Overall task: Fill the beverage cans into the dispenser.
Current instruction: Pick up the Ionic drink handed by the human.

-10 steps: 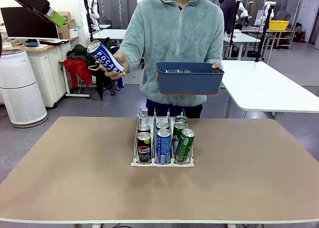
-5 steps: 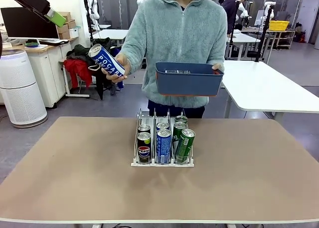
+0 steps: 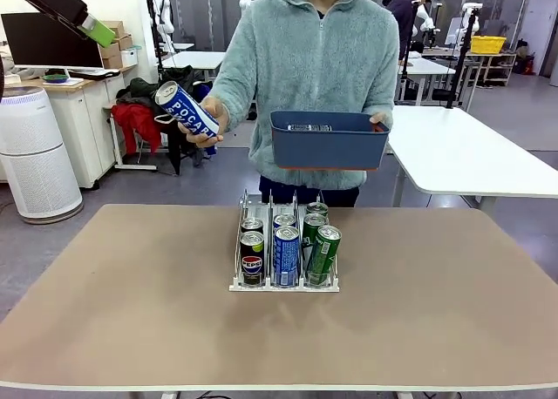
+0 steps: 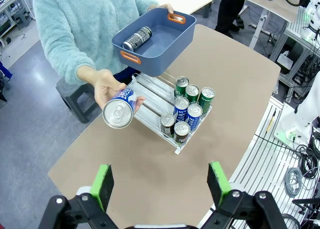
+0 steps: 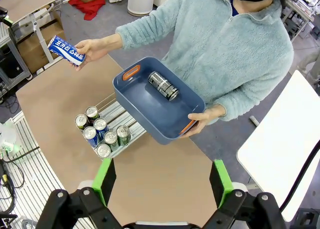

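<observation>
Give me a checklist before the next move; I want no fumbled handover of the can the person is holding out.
1. Left claw open and empty: ok.
2. Right claw open and empty: ok.
3. Pocari can held out in the person's hand, silver top free: ok.
4. That can within the left claw's reach: cannot tell.
5. Dispenser has bare lane room behind the loaded cans: ok.
6. All cans loaded: not ok; a black can lies in the blue bin.
</observation>
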